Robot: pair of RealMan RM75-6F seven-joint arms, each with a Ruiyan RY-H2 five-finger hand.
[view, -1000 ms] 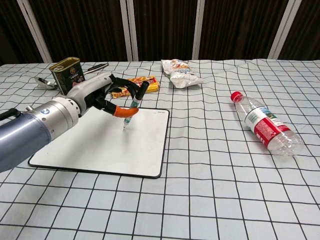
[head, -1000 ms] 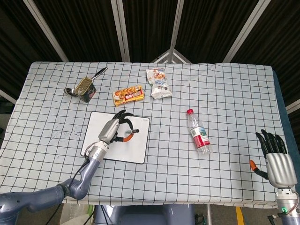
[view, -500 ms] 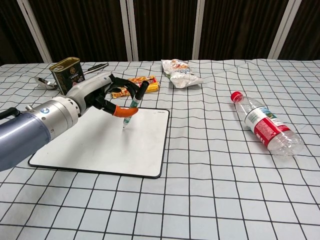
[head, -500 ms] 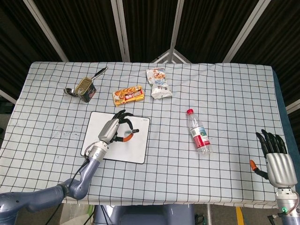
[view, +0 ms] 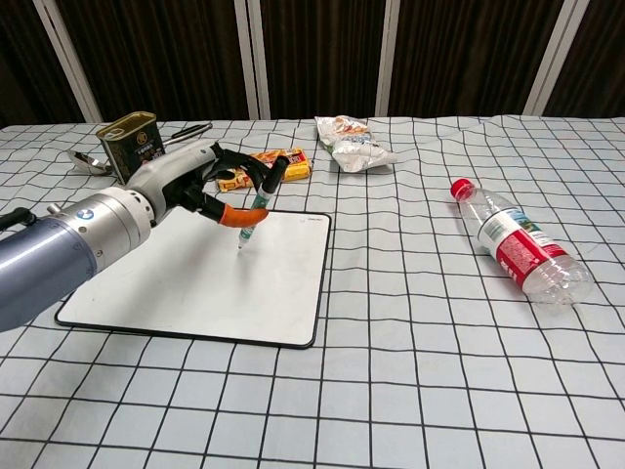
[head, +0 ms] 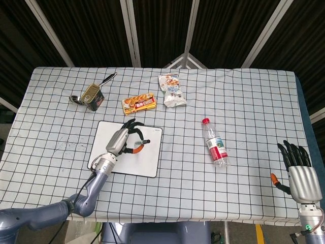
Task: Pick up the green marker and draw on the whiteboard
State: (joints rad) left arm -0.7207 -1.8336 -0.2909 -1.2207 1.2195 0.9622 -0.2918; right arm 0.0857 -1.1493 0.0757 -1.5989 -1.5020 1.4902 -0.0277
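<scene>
My left hand (view: 190, 186) (head: 122, 141) holds the green marker (view: 257, 207) (head: 141, 143) nearly upright, tilted a little, over the whiteboard (view: 186, 278) (head: 147, 158). The marker's tip points down at the board's upper middle; I cannot tell whether it touches. The board's surface looks blank. My right hand (head: 299, 173) hangs at the table's near right corner, fingers spread and holding nothing; only the head view shows it.
A tin can (view: 135, 144) and a spoon (view: 86, 161) stand at the back left. A snack bar pack (view: 283, 163) lies just behind the board, a crumpled snack bag (view: 356, 144) further back. A plastic bottle (view: 516, 242) lies on its side to the right.
My left hand and the marker have hardly moved over the board. The right hand has not moved.
</scene>
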